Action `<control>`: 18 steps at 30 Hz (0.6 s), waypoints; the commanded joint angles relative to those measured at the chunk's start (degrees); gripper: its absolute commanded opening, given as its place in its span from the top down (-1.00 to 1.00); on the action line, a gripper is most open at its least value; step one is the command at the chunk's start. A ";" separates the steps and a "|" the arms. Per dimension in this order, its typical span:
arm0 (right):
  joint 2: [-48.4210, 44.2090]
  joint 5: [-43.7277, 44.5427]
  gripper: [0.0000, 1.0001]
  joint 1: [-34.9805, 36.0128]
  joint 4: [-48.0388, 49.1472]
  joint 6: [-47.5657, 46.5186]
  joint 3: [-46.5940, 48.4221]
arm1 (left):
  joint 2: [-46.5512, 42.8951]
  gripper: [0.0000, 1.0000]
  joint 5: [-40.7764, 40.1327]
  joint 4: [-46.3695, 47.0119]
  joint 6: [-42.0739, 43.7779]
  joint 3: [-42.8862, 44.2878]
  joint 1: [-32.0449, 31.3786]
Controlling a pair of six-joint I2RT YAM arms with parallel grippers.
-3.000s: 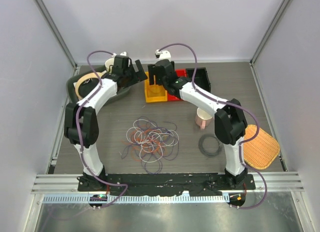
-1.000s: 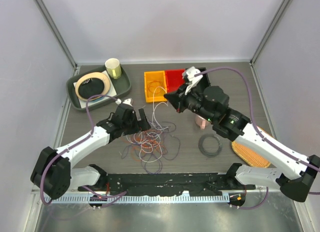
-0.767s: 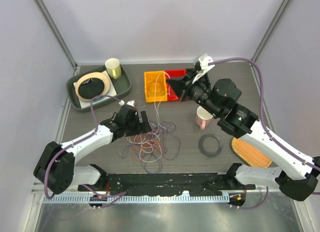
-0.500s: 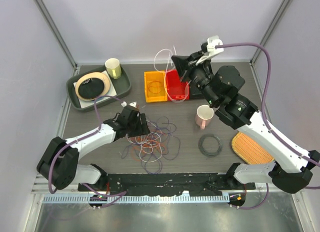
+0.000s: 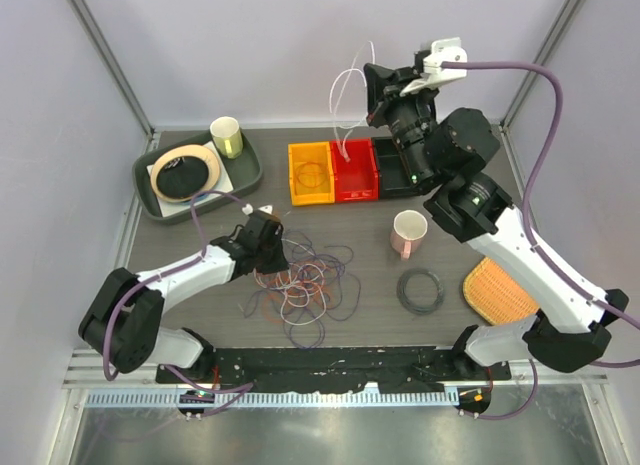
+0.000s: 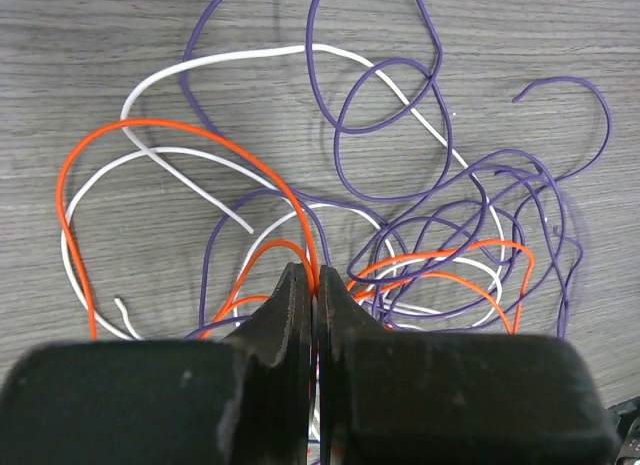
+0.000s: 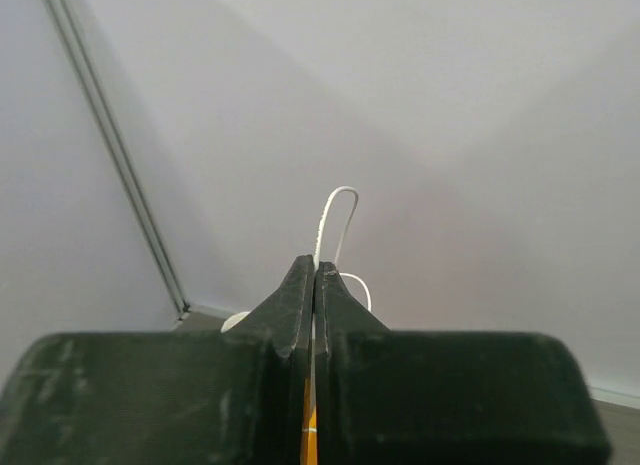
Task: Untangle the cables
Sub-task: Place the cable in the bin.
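The cables (image 5: 310, 283) lie in a tangle of purple, white and orange loops on the table's middle. My left gripper (image 5: 276, 251) rests low at the tangle's left edge. In the left wrist view this left gripper (image 6: 314, 275) is shut on an orange cable (image 6: 180, 128), with purple cable (image 6: 392, 135) and white cable (image 6: 205, 65) loops beyond it. My right gripper (image 5: 368, 91) is raised high above the bins. It is shut on a single white cable (image 5: 338, 105), which dangles down toward the red bin. Above the closed right gripper (image 7: 316, 267), that white cable (image 7: 337, 200) sticks up as a bend.
An orange bin (image 5: 296, 185), a red bin (image 5: 372, 171) and a black bin (image 5: 392, 177) stand in a row at the back. A pink mug (image 5: 408, 233), a black cord coil (image 5: 421, 291) and an orange woven mat (image 5: 498, 293) are on the right. At back left stand a green tray (image 5: 146, 197) and a cup (image 5: 226, 137).
My left gripper has shut on the orange cable at the tangle's edge. My right arm has lifted the white cable out of the tangle, up and back over the bins.
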 commanded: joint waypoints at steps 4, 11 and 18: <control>5.76 7.30 0.99 -1.46 1.63 -5.44 1.06 | -7.21 1.00 -3.31 -1.71 -2.20 0.31 -0.22; 9.55 2.39 0.99 -7.17 1.63 -0.54 -1.48 | -11.35 1.00 -7.71 -7.60 -4.30 1.63 -0.30; 12.71 -5.26 0.99 -14.29 2.85 4.40 -4.21 | -13.98 1.00 -8.68 -8.75 -4.57 1.98 -0.22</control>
